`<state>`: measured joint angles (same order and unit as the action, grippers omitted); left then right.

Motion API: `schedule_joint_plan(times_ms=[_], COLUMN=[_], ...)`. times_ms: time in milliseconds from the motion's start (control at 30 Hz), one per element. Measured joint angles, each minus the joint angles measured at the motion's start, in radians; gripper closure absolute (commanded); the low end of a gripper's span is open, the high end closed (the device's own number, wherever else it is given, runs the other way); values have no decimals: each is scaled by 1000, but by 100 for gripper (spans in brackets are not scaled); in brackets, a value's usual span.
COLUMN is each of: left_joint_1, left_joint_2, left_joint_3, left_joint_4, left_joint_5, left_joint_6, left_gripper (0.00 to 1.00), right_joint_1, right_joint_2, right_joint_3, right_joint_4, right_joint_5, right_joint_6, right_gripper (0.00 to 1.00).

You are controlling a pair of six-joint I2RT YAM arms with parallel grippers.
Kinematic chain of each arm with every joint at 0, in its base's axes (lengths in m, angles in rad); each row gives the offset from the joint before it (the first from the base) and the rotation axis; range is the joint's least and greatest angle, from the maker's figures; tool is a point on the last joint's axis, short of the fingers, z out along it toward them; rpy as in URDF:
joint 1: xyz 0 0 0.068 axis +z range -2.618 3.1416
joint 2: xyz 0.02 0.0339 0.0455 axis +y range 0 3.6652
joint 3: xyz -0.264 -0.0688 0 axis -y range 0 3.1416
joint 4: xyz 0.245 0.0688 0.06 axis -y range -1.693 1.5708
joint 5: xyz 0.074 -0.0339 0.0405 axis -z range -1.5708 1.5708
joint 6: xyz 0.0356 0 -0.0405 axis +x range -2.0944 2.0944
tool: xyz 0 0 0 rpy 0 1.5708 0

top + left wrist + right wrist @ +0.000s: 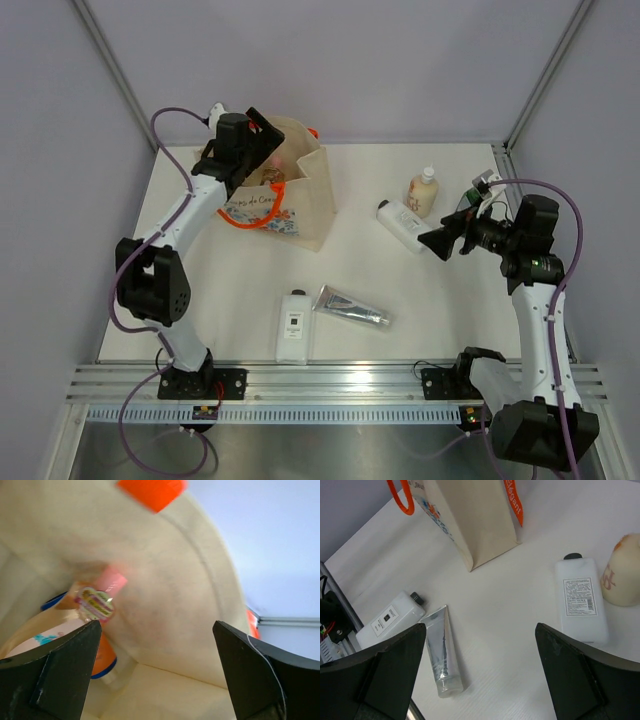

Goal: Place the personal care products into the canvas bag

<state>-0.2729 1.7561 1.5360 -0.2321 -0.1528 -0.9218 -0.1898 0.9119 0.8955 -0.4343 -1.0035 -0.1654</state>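
Note:
The canvas bag (300,205) stands at the back left with orange handles (255,215). My left gripper (262,140) is open and empty over its mouth. In the left wrist view (157,670) it looks into the bag (190,605). There a peach pink-capped bottle (100,594) and an orange cylinder with blue cap (104,659) lie. My right gripper (440,242) is open and empty above the table (480,675). A white bottle (402,224) and a beige bottle (423,192) lie beside it. A second white bottle (293,325) and the silver tube (352,307) lie near the front. The green bottle is partly visible behind my right gripper.
A metal rail (330,378) runs along the table's near edge by both arm bases. Grey walls and frame posts (120,75) close the back and sides. The right wrist view shows the bag (470,515), tube (441,650) and white bottles (582,600).

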Motion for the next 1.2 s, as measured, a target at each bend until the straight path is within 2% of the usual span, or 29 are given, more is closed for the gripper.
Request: schedule_joint_plan(times_ms=[100, 300, 400, 467, 667, 867, 1067, 1200], left_joint_1=[0, 2, 3, 3, 3, 3, 3, 3], left_joint_2=[-42, -204, -342, -497, -951, -1247, -1368, -1383], left_joint_3=[21, 32, -26, -142, -516, -764, -885, -923], left_joint_4=[3, -11, -27, -11, -18, -32, -14, 26], left_joint_5=[27, 126, 181, 233, 386, 494, 592, 656], left_joint_6=[51, 257, 361, 428, 553, 565, 509, 471], left_gripper=[1, 1, 1, 1, 1, 1, 1, 1], right_joint_1=[0, -1, -2, -13, -131, -166, -163, -161], right_joint_2=[23, 88, 108, 137, 332, 503, 733, 847], right_joint_3=[6, 148, 206, 225, 261, 314, 427, 459], right_joint_4=[-8, -81, -88, -96, -180, -175, -68, -20], right_joint_5=[97, 431, 589, 640, 583, 556, 530, 527], right_joint_6=[4, -13, -30, -53, -131, -187, -213, -225], right_gripper=[1, 1, 0, 1, 1, 1, 1, 10])
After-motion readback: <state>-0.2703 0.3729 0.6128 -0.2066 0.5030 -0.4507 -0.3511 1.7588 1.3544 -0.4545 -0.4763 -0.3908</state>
